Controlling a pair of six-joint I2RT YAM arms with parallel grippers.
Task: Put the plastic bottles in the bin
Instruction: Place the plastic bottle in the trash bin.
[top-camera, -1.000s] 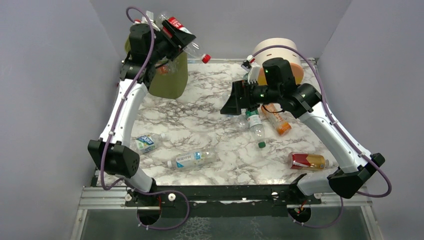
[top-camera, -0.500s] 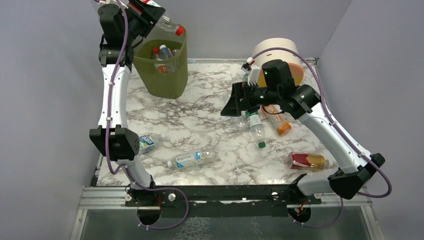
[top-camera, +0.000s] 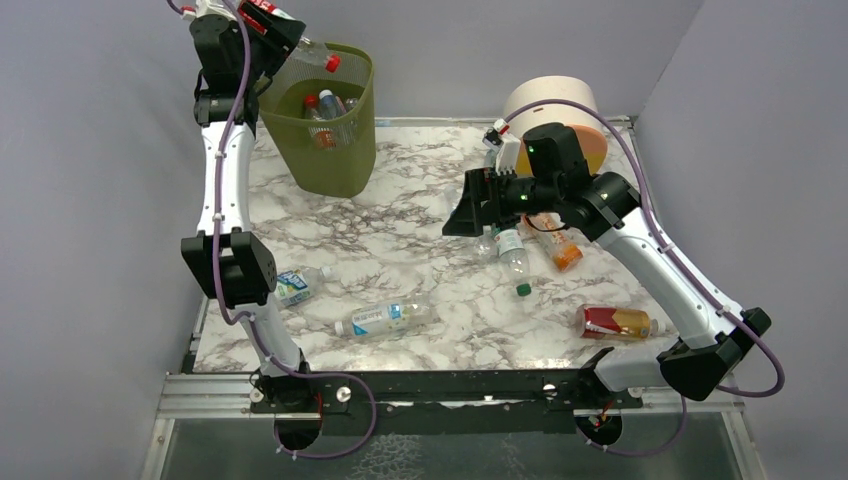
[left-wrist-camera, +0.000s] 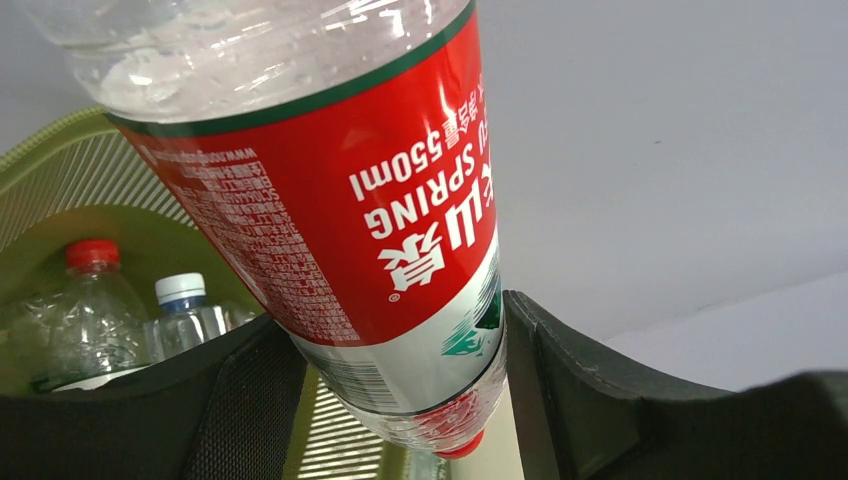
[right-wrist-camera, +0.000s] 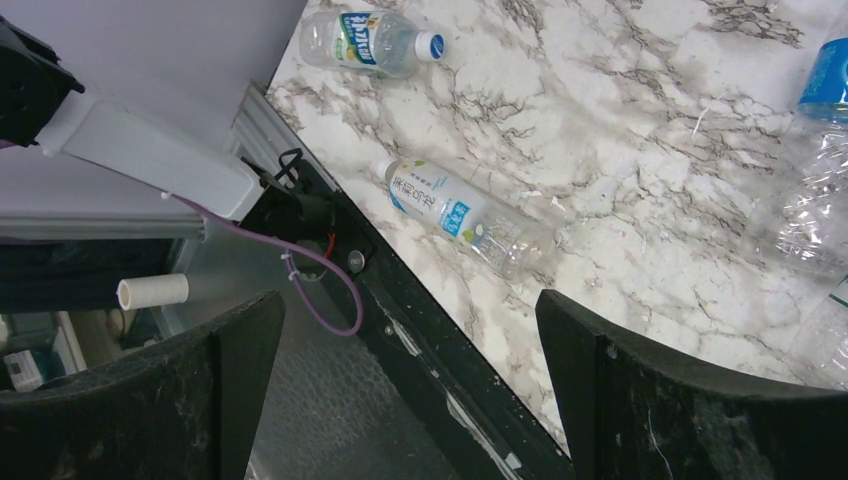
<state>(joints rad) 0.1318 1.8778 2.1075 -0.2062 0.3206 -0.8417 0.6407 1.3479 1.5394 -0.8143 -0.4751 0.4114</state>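
My left gripper (top-camera: 268, 22) is starting to open around a clear plastic bottle with a red label (top-camera: 300, 45). It holds the bottle high over the back-left rim of the olive-green mesh bin (top-camera: 330, 150), red cap tilted down toward the opening. In the left wrist view the bottle (left-wrist-camera: 380, 200) fills the space between the jaws, and two bottles (left-wrist-camera: 95, 300) lie inside the bin (left-wrist-camera: 60, 160). My right gripper (top-camera: 462, 208) is open and empty, hovering above the table middle beside a green-capped bottle (top-camera: 512, 255) and an orange-filled bottle (top-camera: 556, 245).
A cream cylinder (top-camera: 555, 105) stands at the back right. Loose bottles lie on the marble: a blue-and-white-labelled one (top-camera: 385, 318), a small one (top-camera: 292, 285) by the left arm, and a red-labelled one (top-camera: 615, 322) at the front right. Grey walls close three sides.
My left gripper has carried the red-labelled bottle left and back, uncovering the bin's opening. The right arm has barely moved.
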